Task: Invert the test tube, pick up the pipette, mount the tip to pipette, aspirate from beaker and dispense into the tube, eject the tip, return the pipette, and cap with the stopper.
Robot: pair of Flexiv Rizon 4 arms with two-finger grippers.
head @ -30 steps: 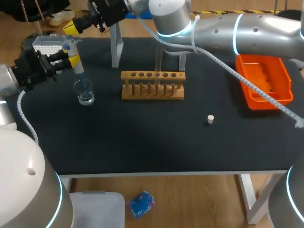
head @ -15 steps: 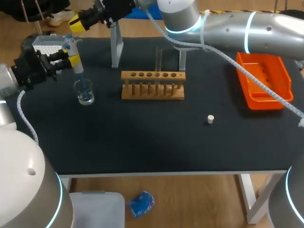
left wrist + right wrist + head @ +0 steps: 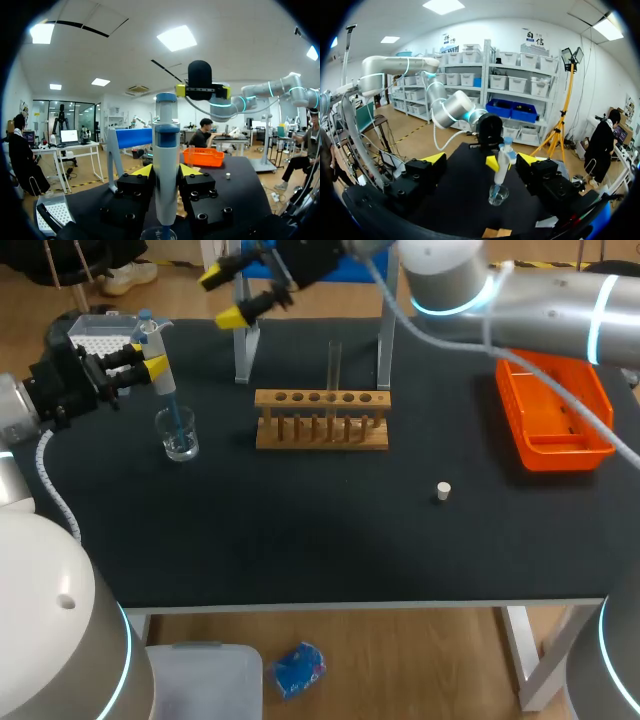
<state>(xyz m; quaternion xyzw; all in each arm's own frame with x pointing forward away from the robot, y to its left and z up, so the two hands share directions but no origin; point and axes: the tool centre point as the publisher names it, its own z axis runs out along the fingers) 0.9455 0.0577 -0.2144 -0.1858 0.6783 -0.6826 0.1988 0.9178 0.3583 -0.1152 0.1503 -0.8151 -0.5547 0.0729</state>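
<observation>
The left end effector clamps the pipette, a pale grey barrel with a blue cap, upright with its bluish tip dipping into the clear beaker on the black counter. The right end effector hangs spread wide over the counter's back edge.

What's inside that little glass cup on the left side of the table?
The blue tip of the pipette, held by the left gripper, dips down into the beaker. Some clear liquid seems to sit at the bottom; whether the tip's end reaches it cannot be seen.
</observation>
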